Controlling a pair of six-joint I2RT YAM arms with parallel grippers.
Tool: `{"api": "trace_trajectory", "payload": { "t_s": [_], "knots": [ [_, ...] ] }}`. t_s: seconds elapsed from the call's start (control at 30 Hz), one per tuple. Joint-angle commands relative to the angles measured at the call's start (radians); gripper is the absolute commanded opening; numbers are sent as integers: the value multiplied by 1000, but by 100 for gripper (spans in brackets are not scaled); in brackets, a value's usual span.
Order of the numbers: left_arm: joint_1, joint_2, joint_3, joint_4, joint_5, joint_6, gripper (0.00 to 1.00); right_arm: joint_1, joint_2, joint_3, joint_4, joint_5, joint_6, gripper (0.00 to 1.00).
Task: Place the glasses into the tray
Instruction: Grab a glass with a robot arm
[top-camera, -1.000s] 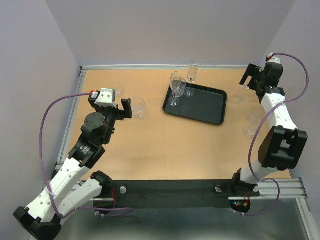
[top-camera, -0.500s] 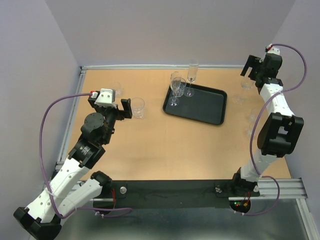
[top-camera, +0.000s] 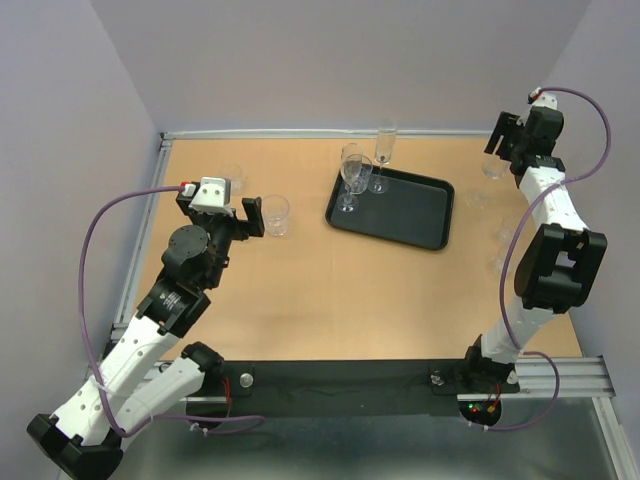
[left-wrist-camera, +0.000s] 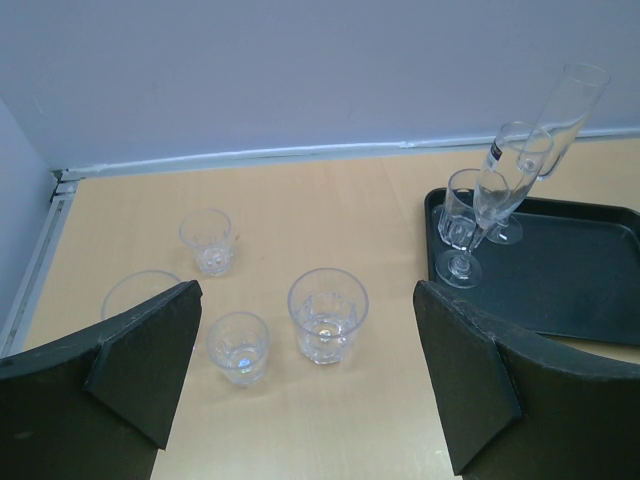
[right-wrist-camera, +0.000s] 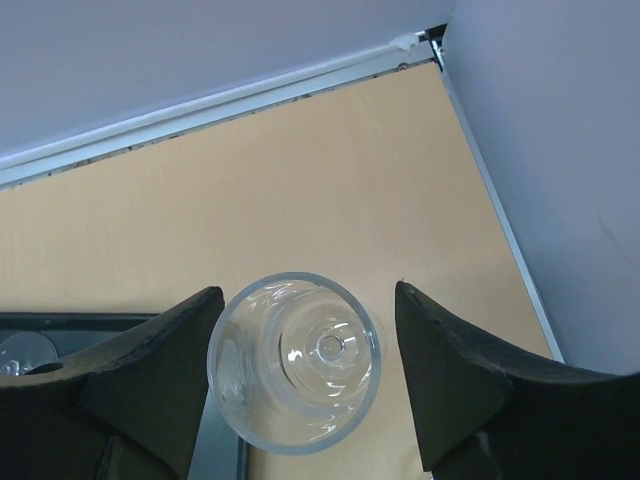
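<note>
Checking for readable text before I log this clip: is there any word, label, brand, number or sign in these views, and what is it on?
No text can be read in any view.
Small dark sticker on a clear stemmed glass standing in the flat black rectangular tray: too small and blurred to read.

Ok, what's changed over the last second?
The right gripper moved toward the far right corner, then settled, open, around a glass standing there; nothing has been gripped. The left gripper, the tray and the other glasses stayed where they were.
</note>
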Motion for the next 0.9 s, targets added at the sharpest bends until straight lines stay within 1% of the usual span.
{"api": "trace_trajectory", "payload": {
  "t_s": [0.0, 0.07, 0.1, 0.17, 0.2, 0.27, 0.3, 0.37, 0.4, 0.7, 0.73, 0.87],
  "knots": [
    [5, -10, -3, 58, 1, 3, 99, -5, -13, 40, 78, -11, -23, 67],
    [5, -10, -3, 57, 2, 3, 99, -5, -16, 39, 83, -13, -24, 60],
    [7, -10, -3, 58, 2, 3, 99, -5, -21, 37, 84, -11, -27, 53],
    [5, -10, -3, 58, 2, 5, 99, -5, -27, 35, 89, -13, -29, 47],
    [7, -8, -3, 57, 2, 5, 99, -5, -34, 34, 89, -14, -35, 42],
    [5, -10, -1, 58, 2, 3, 99, -5, -41, 32, 92, -13, -41, 40],
    [5, -10, -3, 58, 2, 3, 99, -5, -45, 34, 95, -13, -46, 37],
    [7, -10, -3, 58, 1, 3, 99, -5, -59, 35, 96, -11, -52, 37],
    [7, -10, -1, 58, 1, 3, 99, -5, -64, 37, 98, -11, -58, 35],
    [5, -7, -1, 58, 2, 3, 99, -5, -123, 72, 100, -14, -61, 34],
    [5, -7, -3, 58, 2, 3, 99, -5, -130, 74, 98, -43, -61, 34],
    [7, -5, -3, 58, 4, 3, 99, -4, -154, 80, 98, -75, -41, 34]
  ]
}}
